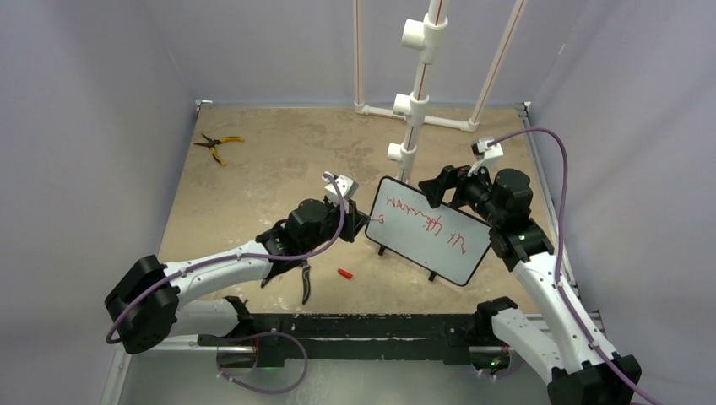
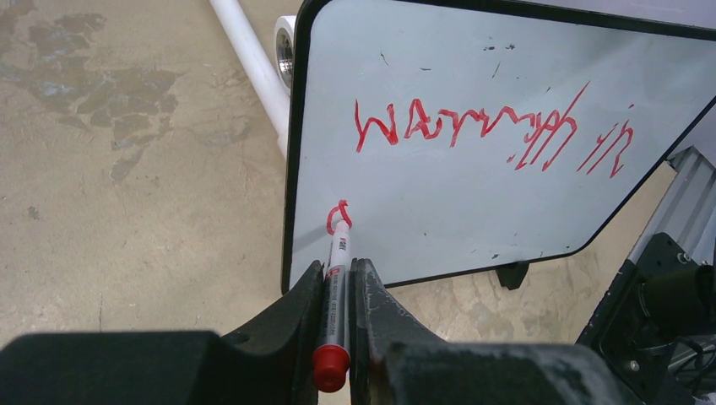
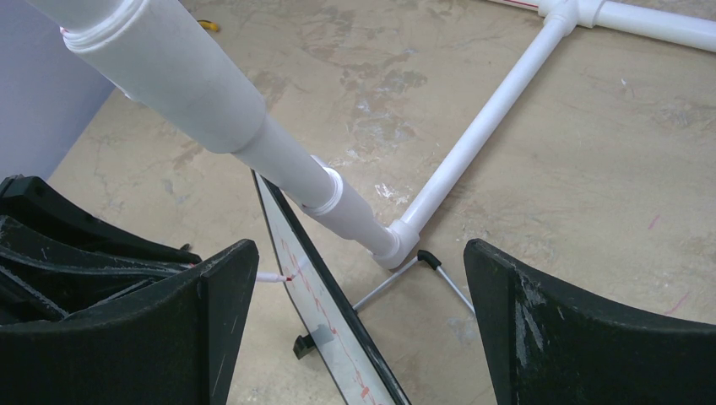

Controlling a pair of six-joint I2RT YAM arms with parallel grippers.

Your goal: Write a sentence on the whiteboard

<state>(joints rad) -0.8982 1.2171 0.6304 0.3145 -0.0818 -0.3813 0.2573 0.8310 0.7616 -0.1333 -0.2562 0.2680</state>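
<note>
Top view: the whiteboard [image 1: 446, 256] stands tilted on the table, right of centre, just near of the white pipe frame [image 1: 413, 110]. The sentence [image 1: 422, 221] makes one red line across its face. My left gripper [image 1: 361, 223] is at the board's left edge and my right gripper [image 1: 441, 187] is above its far top edge. A red cap [image 1: 344, 273] lies near, and yellow pliers [image 1: 218, 145] lie far left.

Left wrist view: the left gripper [image 2: 338, 283] is clamped narrow on the marker [image 2: 340, 251], held mid-barrel. The tip touches the whiteboard [image 2: 473, 211] at a small red loop [image 2: 339, 215] low on the left, below the sentence [image 2: 490, 126]. My judgement is that a second line is just starting.

Right wrist view: the right gripper [image 3: 359, 253] stands wide and holds nothing. The whiteboard [image 3: 331, 331] shows edge-on between its jaws, and I see neither jaw touching it. The marker [image 3: 272, 277] meets the board's face from the left.

Handling, as a judgement: the board looks light and stiff, with a glossy, slippery face on small feet and a wire prop, so pen pressure could slide or tip it. I would grip the black frame at the top edge, never the written face. The marker is thin and rigid, so a mid-barrel grip and a light touch suit it.
</note>
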